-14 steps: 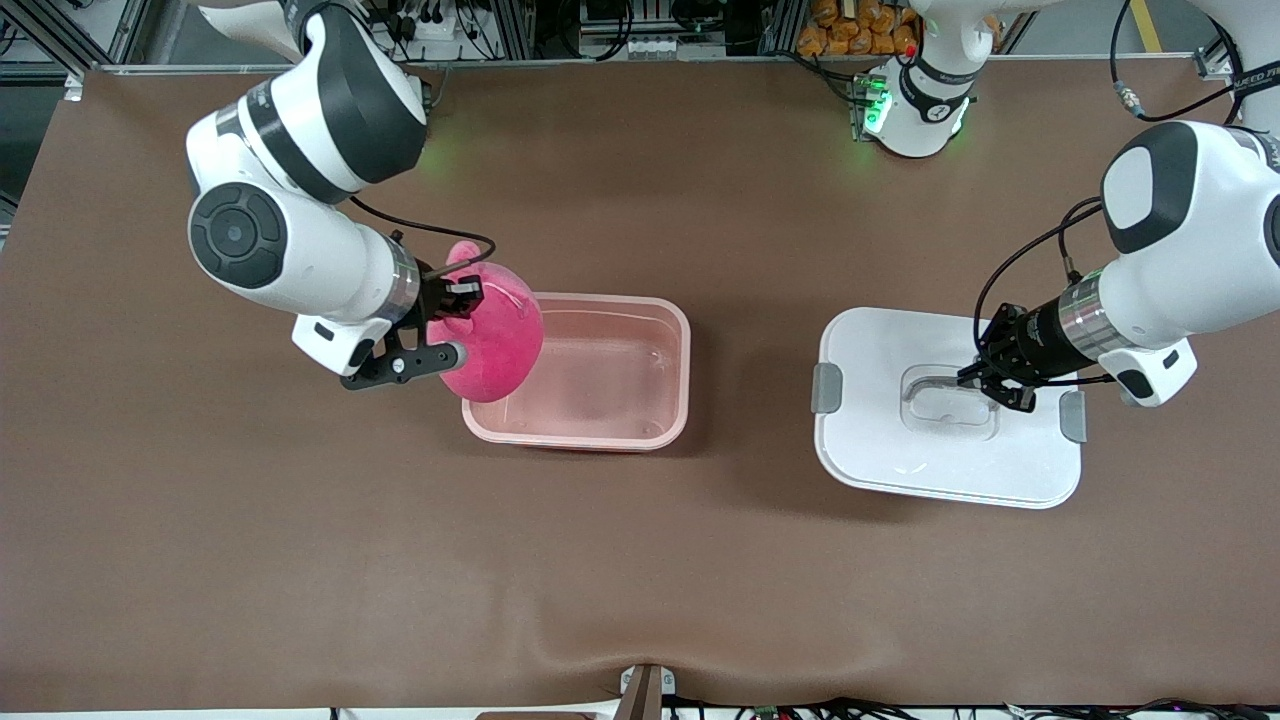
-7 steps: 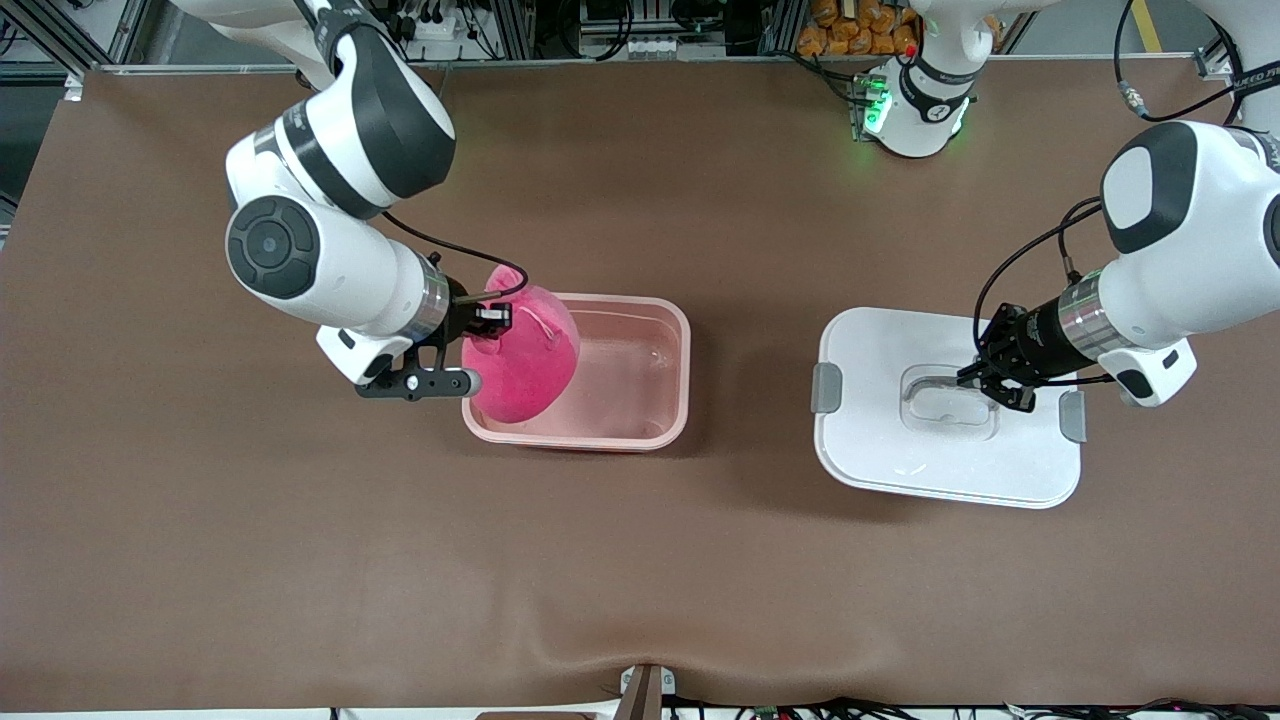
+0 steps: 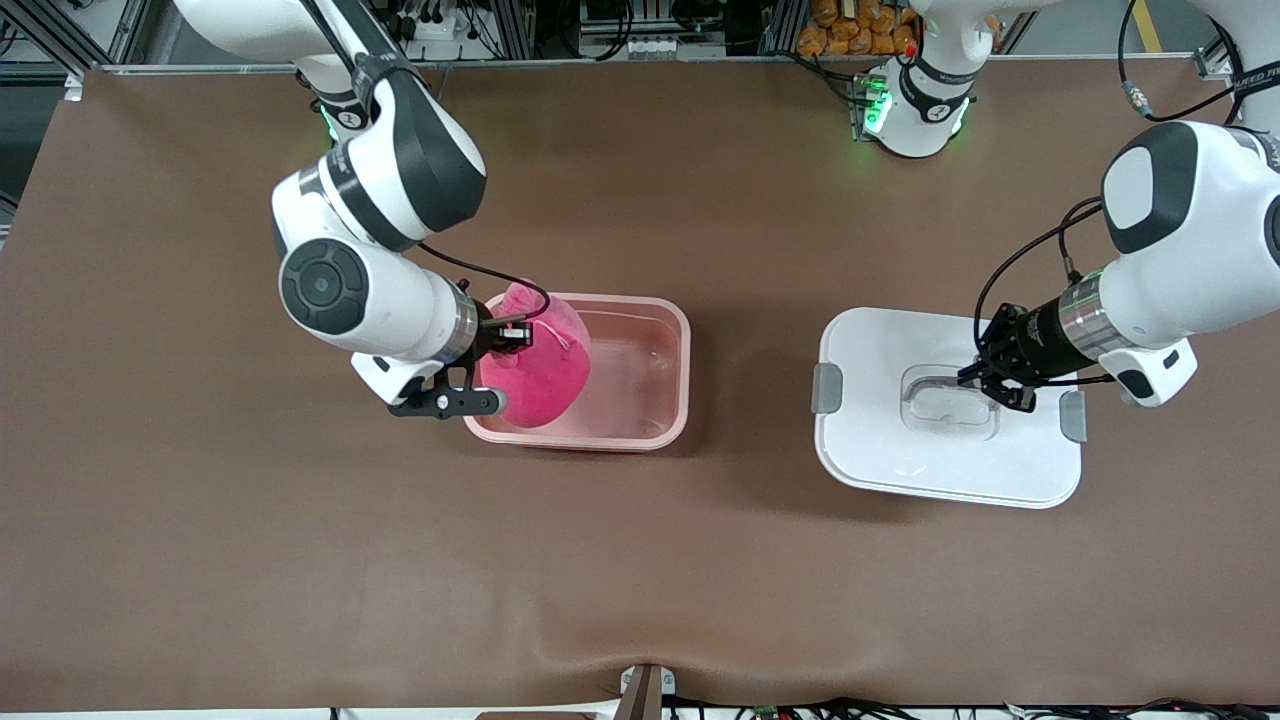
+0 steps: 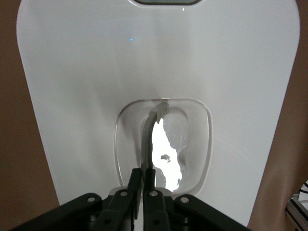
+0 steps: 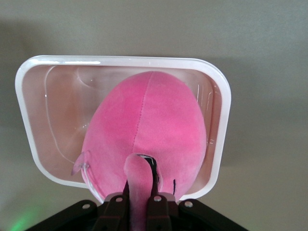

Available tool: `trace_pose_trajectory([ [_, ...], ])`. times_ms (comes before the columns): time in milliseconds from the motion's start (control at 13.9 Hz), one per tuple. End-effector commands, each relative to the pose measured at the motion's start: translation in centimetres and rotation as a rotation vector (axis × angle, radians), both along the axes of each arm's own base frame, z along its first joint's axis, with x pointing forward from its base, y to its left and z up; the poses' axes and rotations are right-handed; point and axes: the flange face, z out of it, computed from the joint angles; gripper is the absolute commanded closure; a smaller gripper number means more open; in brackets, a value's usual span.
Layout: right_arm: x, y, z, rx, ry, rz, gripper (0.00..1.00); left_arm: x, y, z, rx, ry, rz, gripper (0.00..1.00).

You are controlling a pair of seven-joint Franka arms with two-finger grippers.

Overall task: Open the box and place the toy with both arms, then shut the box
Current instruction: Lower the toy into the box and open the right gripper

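Front view: right gripper (image 3: 497,352), clamped on the toy (image 3: 540,372), has carried it inward from the box's (image 3: 640,432) rim at the right arm's end to over the open tub; release comes next.

Left wrist view: left gripper (image 4: 143,174) stays pinched on the lid (image 4: 86,86) handle (image 4: 150,127), lid flat on the tabletop.

Right wrist view: toy hangs by one ear (image 5: 136,180) above the tub.

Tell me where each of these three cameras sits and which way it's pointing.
Front view: high across the table, facing both arms; sees the box, lid, both grippers.
Left wrist view: on the left arm, looking down at the lid; left gripper shut on the handle.
Right wrist view: on the right arm, above the box; right gripper shut on the toy.
Shared: the front view and the right wrist view both show the toy.
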Motion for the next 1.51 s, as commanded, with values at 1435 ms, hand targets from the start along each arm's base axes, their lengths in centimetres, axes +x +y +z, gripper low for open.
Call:
trace_pose_trajectory([
  [1435,0.1,6.1,-11.3,-0.087,0.001,-0.045,1.0,-1.0,-0.8,0.4,-0.016,0.015,0.019,1.0],
])
